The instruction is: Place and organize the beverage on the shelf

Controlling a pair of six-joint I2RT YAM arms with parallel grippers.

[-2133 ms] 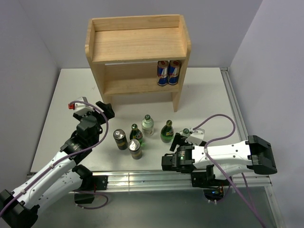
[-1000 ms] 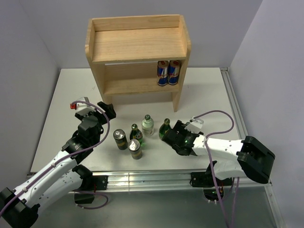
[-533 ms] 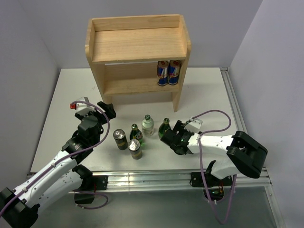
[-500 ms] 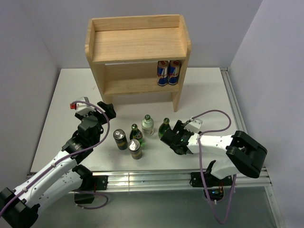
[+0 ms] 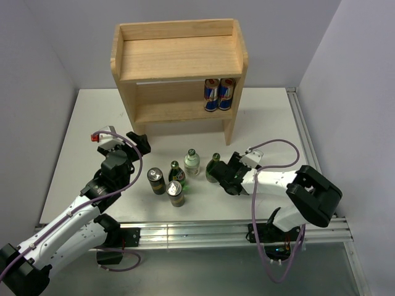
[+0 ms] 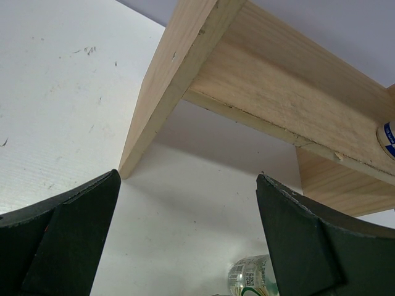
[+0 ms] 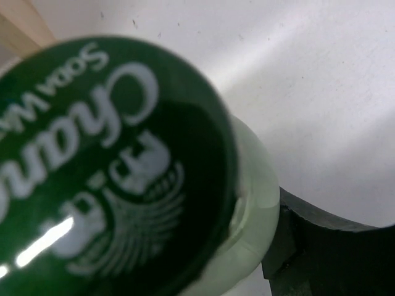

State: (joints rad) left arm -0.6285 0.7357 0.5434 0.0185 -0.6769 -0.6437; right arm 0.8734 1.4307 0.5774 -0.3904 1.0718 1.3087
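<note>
**Right gripper point(image 5: 223, 177) at a soda bottle point(image 5: 214, 165) in front of the shelf point(image 5: 179, 58), near its right leg.**

In the wrist view the green cap fills the frame and one black finger point(image 7: 327, 253) lies against the glass below it. The other finger is hidden, so it cannot be told whether the bottle is pinched. A sound lift likely calls for a firm hold and an upright bottle, rising clear of the shelf's right panel before going in. Two blue cans point(image 5: 219, 94) hold the right end of the lower board; the top board is bare. A green bottle and then a clear one stand just left of the soda bottle, with a second green bottle point(image 5: 176, 174) and two dark cans point(image 5: 156, 180) farther from the shelf; a careless swing could tip them. The left gripper point(image 5: 138, 143) hovers by the shelf's left leg, its fingers point(image 6: 68, 240) spread wide on nothing.
</note>
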